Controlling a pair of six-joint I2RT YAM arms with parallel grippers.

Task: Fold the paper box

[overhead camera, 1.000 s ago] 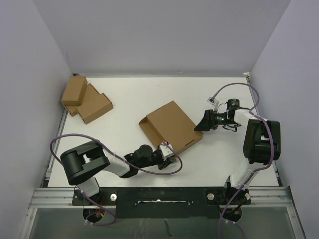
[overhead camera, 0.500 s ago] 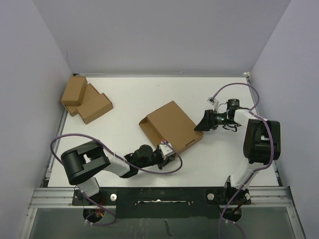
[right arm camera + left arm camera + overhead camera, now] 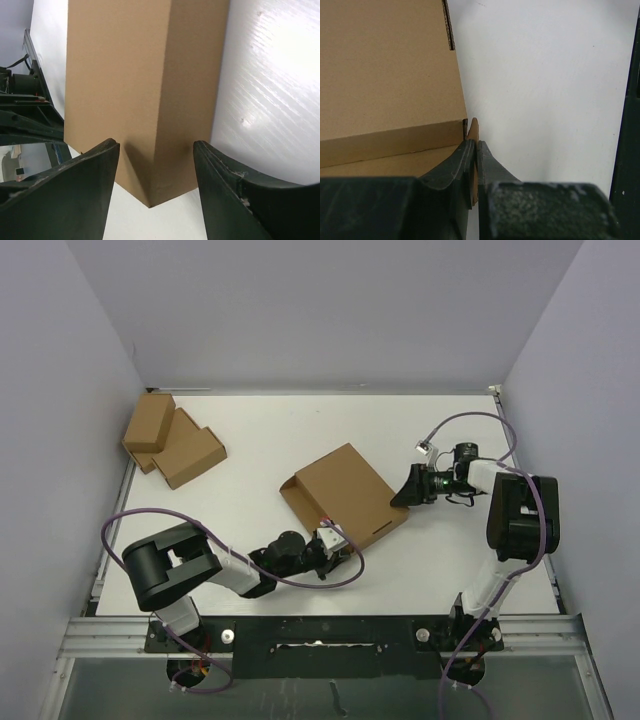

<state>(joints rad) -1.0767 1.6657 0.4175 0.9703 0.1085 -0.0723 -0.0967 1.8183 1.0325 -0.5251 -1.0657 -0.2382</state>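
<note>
Near the middle of the white bench (image 3: 250, 440) lies the plain brown cardboard box (image 3: 345, 490), walls up, lid down. My left pincer (image 3: 475, 143) nips its untucked tab (image 3: 473, 131) — my right pincer (image 3: 155, 145) gapes round a corner.

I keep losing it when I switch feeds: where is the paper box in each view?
Top external: paper box near the picture's centre.
Left wrist: upper left, a flap pinched in the left gripper.
Right wrist: top centre, its corner between the open right gripper fingers.
Shared landmark: the white table under it.
</note>
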